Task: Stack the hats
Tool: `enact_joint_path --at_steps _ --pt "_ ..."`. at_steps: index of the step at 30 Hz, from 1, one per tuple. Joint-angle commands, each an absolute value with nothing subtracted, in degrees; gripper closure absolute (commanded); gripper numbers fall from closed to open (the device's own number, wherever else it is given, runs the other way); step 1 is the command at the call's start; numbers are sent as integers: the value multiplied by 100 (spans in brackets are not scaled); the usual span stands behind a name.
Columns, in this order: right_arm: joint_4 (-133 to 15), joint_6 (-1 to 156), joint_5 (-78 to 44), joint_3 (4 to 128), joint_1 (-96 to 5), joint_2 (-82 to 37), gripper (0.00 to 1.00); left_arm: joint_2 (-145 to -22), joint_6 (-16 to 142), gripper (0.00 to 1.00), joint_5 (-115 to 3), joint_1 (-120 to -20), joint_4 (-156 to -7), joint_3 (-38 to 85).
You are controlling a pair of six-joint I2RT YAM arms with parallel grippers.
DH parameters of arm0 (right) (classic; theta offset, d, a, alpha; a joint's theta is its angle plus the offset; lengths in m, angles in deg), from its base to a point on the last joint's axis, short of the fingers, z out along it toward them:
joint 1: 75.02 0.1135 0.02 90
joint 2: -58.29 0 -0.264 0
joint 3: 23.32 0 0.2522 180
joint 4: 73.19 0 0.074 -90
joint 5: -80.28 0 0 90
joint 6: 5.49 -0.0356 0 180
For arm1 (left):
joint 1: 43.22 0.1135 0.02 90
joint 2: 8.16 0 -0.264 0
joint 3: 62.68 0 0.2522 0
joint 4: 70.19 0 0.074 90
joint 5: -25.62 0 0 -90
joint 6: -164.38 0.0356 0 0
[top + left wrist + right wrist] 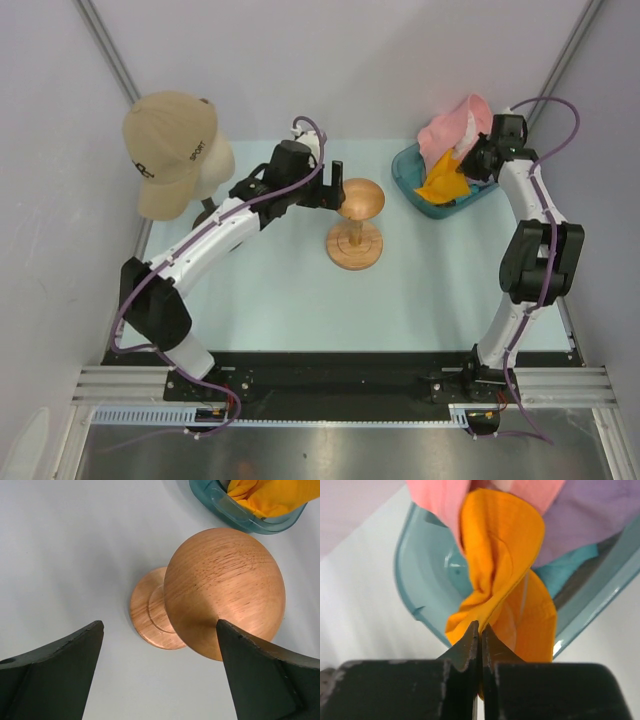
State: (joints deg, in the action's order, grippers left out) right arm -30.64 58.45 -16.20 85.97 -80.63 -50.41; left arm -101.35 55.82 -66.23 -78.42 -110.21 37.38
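My right gripper (479,626) is shut on the brim of the yellow-orange hat (500,555) and holds it over the clear teal tub (425,570). In the top view that hat (443,181) hangs at the tub (410,185), with the pink hat (452,124) draped over the far rim. Pink (440,500), lilac (590,515) and teal (565,570) cloth show behind the yellow one. My left gripper (160,630) is open and empty beside the wooden hat stand (225,590), which stands mid-table (357,200).
A cream mannequin head (215,165) wearing a tan baseball cap (165,145) stands at the far left. The wooden stand's round base (354,247) rests on the pale table. Grey walls close in the back and both sides.
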Motion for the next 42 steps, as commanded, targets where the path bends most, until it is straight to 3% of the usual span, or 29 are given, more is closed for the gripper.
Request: enact_joint_path --at_steps 1,7,12,15,20,26,31,42 --pt "-2999 5893 -1991 9457 -7925 -4543 100 -9729 5496 0 -6808 -7802 -10961 3660" --pt "-3138 5955 -1607 9943 -7583 -3436 100 -9649 5575 0 -6746 -7803 -10873 3624" --pt "-3903 6061 -1332 9004 -7274 -2618 100 -9447 5610 0 -6711 -7803 -10882 3458" --pt "-3196 6181 -1393 9377 -7248 -2652 100 -9210 5593 0 -6746 -7802 -10891 3291" --pt "-3446 7555 -181 9600 -5772 -2064 100 -8797 5654 0 -6808 -7802 -10900 2993" --pt "-3385 6984 -558 9530 -5517 -1853 100 -8402 5663 0 -7123 -7802 -11093 3000" --pt "-4079 6571 -919 9740 -4621 -1887 100 -7832 5637 0 -7527 -7811 -11444 2983" --pt "-4818 5569 -2131 9637 -3837 -2714 100 -6310 5347 0 -8758 -7802 -11647 2605"
